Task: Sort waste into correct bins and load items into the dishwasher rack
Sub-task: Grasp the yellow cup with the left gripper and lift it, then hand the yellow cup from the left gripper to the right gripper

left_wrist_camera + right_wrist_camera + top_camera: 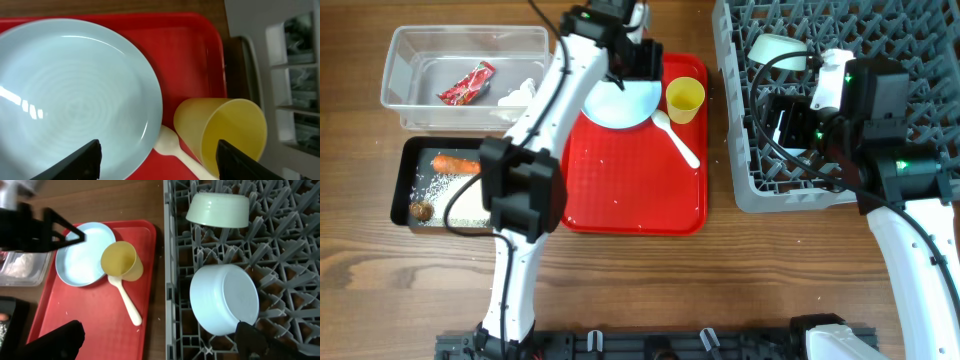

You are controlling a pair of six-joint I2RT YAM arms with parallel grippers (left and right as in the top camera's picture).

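plate (620, 108) partly under left arm (560, 90)

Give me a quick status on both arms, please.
Left gripper open above plate and yellow cup. Right gripper open over rack, by blue bowl. Spoon on red tray. Nothing blocking.

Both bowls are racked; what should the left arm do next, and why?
Probably lower the open left gripper and shift slightly toward the yellow cup to grasp its rim. It straddles the light blue plate edge and the cup, both unracked on the red tray; the cup looks the easier grasp.
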